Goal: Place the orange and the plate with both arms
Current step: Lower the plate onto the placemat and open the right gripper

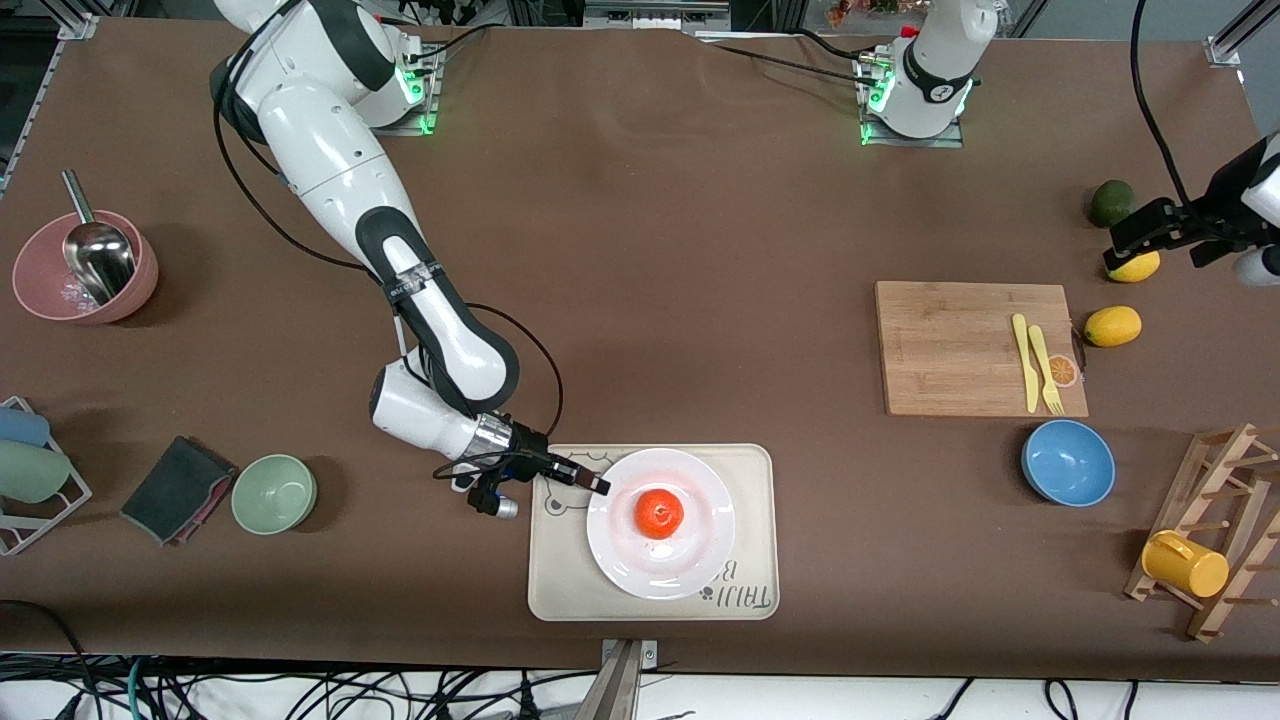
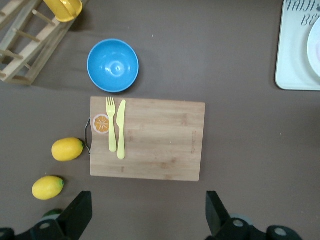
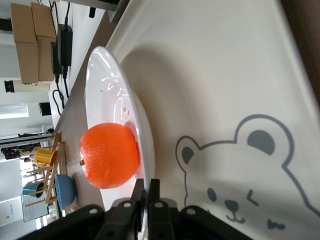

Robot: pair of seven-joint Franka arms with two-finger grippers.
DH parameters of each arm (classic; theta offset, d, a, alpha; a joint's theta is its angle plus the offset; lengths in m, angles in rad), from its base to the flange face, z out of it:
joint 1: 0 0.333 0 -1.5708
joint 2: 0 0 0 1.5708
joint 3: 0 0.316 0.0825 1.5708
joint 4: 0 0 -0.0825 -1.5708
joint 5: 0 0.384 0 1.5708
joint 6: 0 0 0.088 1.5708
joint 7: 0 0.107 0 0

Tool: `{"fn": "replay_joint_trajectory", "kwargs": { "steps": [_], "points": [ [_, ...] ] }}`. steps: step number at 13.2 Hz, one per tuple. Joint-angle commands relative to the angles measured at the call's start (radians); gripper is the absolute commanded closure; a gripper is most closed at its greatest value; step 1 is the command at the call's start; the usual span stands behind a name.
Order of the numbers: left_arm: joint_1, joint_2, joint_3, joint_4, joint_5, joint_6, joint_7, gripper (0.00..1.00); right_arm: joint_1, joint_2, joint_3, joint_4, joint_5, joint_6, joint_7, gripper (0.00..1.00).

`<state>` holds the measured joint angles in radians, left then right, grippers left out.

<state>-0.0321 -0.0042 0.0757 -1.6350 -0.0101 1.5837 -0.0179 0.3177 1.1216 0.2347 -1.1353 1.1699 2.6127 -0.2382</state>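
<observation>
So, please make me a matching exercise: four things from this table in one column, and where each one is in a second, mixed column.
Things:
1. orange
2. plate
3. yellow fork
4. metal scoop

Places:
A. on the wooden cutting board
B. in the pink bowl
C. on the cream tray
D. in the middle of the plate

Pairs: 1-D, 2-C, 3-A, 4-B

Bright even overhead light; soft shadows beside bowls; glare on white plate (image 1: 660, 523) rim; right wrist view blurry at near fingers.
</observation>
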Motion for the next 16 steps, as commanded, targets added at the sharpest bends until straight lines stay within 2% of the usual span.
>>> {"fn": "replay_joint_trajectory", "kwargs": {
  "steps": [1, 4, 7, 11, 15, 16],
  "points": [
    [0.000, 0.010, -0.005, 0.030, 0.025, -0.033, 0.012, 0.00, 0.009, 0.021, 0.003, 0.038, 0.007, 0.039, -0.015, 0.00],
    [0.000, 0.010, -0.004, 0.030, 0.024, -0.031, 0.012, 0.00, 0.015, 0.014, 0.003, 0.038, 0.001, 0.049, -0.016, 0.00],
    [0.000, 0.012, -0.004, 0.032, 0.024, -0.031, 0.012, 0.00, 0.008, -0.008, 0.005, 0.038, -0.123, 0.046, -0.003, 0.00],
    [0.000, 0.012, -0.004, 0.032, 0.024, -0.030, 0.012, 0.00, 0.004, -0.032, 0.005, 0.034, -0.127, 0.037, -0.003, 0.00],
    [0.001, 0.012, -0.004, 0.032, 0.024, -0.031, 0.012, 0.00, -0.015, -0.143, 0.000, -0.085, -0.134, -0.011, -0.003, 0.00],
    [0.001, 0.010, -0.004, 0.032, 0.024, -0.031, 0.012, 0.00, -0.017, -0.196, -0.030, -0.139, -0.136, -0.061, -0.003, 0.00]
  ]
}}
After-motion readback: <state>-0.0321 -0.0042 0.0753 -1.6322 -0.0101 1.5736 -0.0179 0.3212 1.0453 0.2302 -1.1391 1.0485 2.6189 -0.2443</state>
